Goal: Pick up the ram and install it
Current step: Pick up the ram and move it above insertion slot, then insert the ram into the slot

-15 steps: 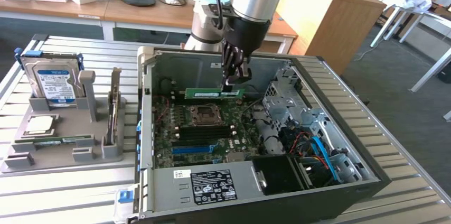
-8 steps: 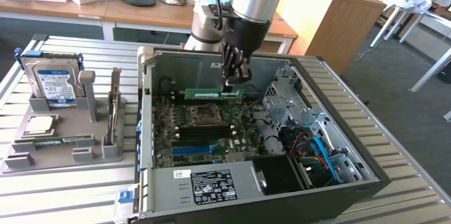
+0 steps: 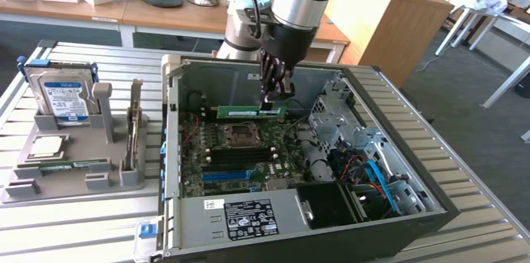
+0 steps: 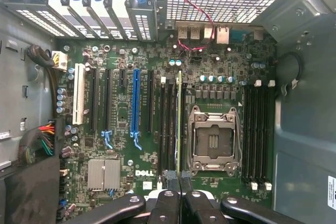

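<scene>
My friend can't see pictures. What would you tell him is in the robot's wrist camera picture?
The gripper is shut on the ram, seen edge-on as a thin green strip, over an open computer's green motherboard. Right beside the ram are black memory slots and an empty silver processor socket; a bright blue slot lies farther off.

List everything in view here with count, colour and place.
ram: two, green, one gripped over the motherboard's slots, one lying in the fixture
computer case: one, black and grey, open on the table
motherboard: one, green, inside the case
processor socket: one, silver, on the motherboard
hard drive: one, silver with blue label, upright in the fixture
fixture: one, grey, on the table at the exterior view's left of the case
table: one, pale slatted metal, under everything
pincer: one, black, shut on the ram
</scene>
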Controlling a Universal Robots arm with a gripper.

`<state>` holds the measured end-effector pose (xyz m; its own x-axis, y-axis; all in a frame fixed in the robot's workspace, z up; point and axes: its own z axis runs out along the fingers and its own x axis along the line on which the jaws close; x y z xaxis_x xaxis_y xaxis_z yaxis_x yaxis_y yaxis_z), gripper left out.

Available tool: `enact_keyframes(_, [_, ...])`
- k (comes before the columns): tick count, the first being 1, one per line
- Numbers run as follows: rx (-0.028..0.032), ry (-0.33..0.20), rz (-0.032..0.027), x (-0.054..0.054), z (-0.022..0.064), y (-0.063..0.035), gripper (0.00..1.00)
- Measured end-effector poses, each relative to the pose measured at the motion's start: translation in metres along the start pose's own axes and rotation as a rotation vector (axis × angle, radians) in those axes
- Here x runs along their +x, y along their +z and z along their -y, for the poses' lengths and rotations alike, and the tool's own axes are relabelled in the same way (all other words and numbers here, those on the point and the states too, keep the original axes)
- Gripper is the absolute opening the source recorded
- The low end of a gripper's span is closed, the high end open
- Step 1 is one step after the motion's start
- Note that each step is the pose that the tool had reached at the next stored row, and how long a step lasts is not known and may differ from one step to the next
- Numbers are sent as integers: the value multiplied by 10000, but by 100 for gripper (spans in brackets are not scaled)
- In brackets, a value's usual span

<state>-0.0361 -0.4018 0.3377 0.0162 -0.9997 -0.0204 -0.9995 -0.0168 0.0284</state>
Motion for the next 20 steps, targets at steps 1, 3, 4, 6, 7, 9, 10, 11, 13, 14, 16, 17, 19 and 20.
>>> enact_keyframes(1, [1,0,2,0,0,1,11])
enact_keyframes(3, [1,0,2,0,0,1,11])
enact_keyframes(4, [2,0,2,0,0,1,11])
enact_keyframes(6, [1,0,2,0,0,1,11])
enact_keyframes(7, [1,0,2,0,0,1,11])
enact_keyframes(9, [1,0,2,0,0,1,11])
enact_keyframes(10, [1,0,2,0,0,1,11])
enact_keyframes(11, [2,0,3,0,0,4,11])
enact_keyframes(13, [2,0,5,0,0,19,11])
enact_keyframes(14, [1,0,3,0,1,29,11])
enact_keyframes(16, [1,0,3,1,2,56,11])
enact_keyframes(17, [2,0,3,1,2,70,11])
enact_keyframes(19, [1,1,3,2,3,94,11])
enact_keyframes(20, [1,2,2,2,3,105,11])
